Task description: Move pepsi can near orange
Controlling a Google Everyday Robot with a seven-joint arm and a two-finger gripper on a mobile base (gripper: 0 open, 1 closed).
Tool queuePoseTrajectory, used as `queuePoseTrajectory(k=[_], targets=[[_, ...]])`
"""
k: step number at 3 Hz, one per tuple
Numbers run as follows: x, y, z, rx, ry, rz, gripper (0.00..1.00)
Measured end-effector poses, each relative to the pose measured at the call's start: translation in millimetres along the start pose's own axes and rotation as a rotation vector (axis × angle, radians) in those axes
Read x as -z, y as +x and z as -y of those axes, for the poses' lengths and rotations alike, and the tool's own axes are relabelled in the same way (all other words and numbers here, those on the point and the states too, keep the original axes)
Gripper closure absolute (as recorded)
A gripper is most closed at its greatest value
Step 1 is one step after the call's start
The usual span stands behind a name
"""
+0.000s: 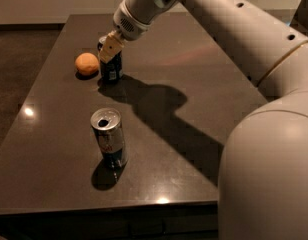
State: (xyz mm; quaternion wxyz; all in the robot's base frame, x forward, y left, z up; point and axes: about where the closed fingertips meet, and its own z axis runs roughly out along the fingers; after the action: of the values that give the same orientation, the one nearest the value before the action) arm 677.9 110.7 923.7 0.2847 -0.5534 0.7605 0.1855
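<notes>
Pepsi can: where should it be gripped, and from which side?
Grip the pepsi can at its upper wall, from above and the arm's side: it stands upright, and the orange sits close on the other side. The gripper is opening there.

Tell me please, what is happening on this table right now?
The robot's gripper, reaching in over the dark table, is opening at the top of the pepsi can. The can stands upright close beside the orange, in the far left part of the table; whether they touch cannot be told. A silver-and-blue can stands alone nearer the front edge.
</notes>
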Motion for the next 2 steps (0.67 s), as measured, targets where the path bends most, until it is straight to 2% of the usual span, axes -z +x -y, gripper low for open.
queuePoseTrajectory(k=[1, 2], targets=[[-8.3, -1.5, 1.9, 0.022, -0.009, -0.006, 0.08], [-10.3, -1.6, 1.2, 0.023, -0.012, -0.007, 0.0]])
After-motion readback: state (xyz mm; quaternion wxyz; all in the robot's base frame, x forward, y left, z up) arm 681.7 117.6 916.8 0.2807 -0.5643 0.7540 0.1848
